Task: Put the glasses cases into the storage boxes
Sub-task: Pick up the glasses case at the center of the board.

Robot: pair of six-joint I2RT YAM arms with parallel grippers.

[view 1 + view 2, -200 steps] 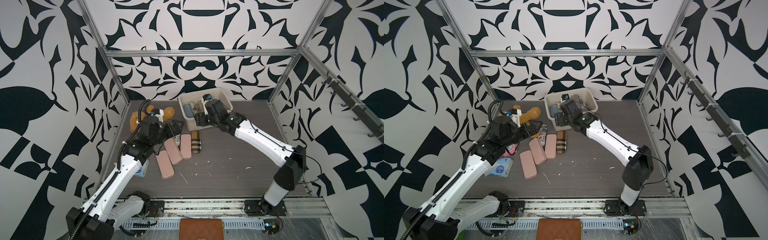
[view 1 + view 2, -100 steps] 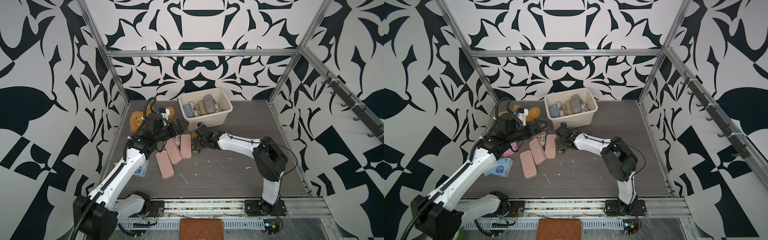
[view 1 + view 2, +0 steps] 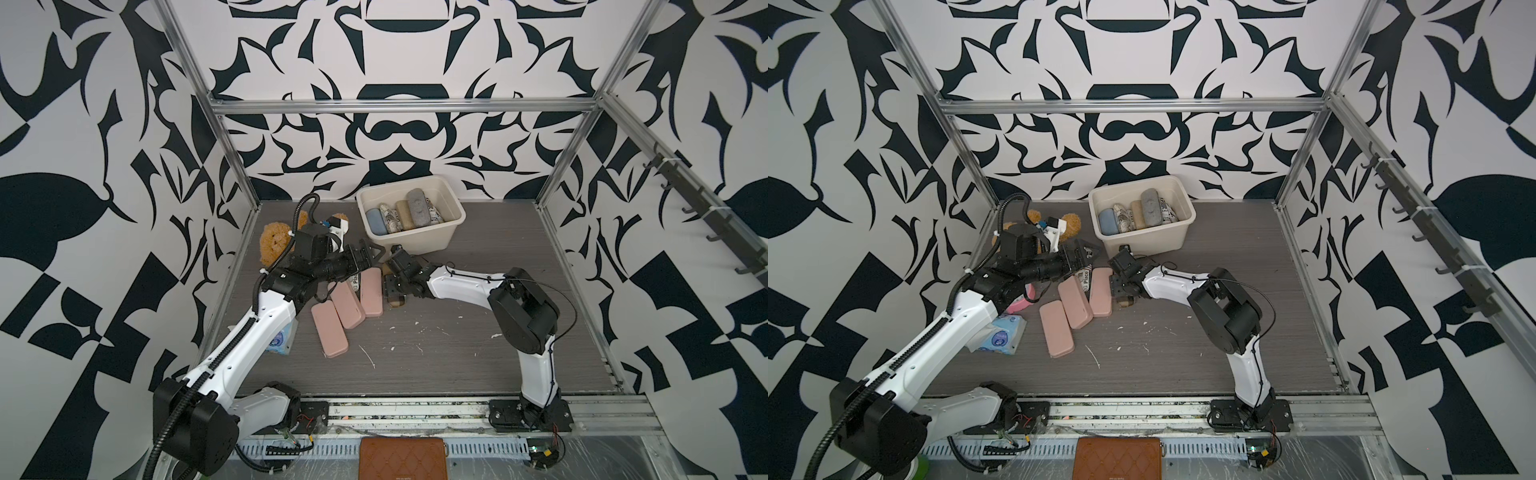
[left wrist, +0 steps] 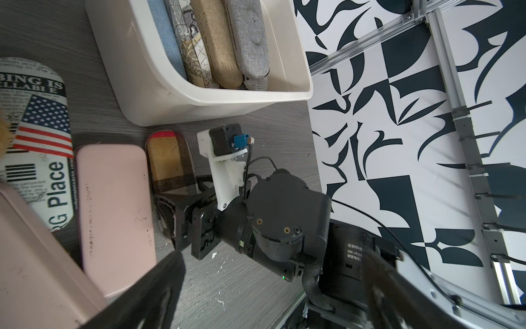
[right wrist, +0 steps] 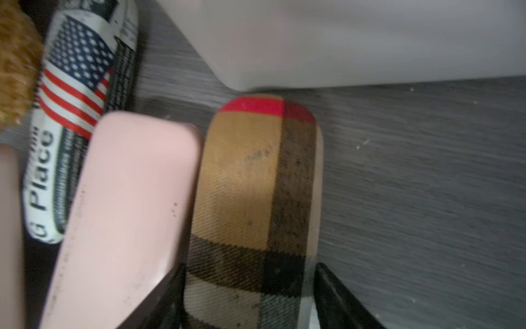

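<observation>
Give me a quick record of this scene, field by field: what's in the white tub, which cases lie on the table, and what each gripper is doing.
Box: cream-white rectangular plastic tub, far side of the table
In box: light blue case, tan case, grey felt case, two printed cases
On table: three pink oblong cases, flag newspaper-print case, tan plaid case
Left gripper: open, above the row of cases
Right gripper: jaws straddle the tan plaid case; contact unclear
Clutter: brown teddy bear, blue-white tissue packet
</observation>
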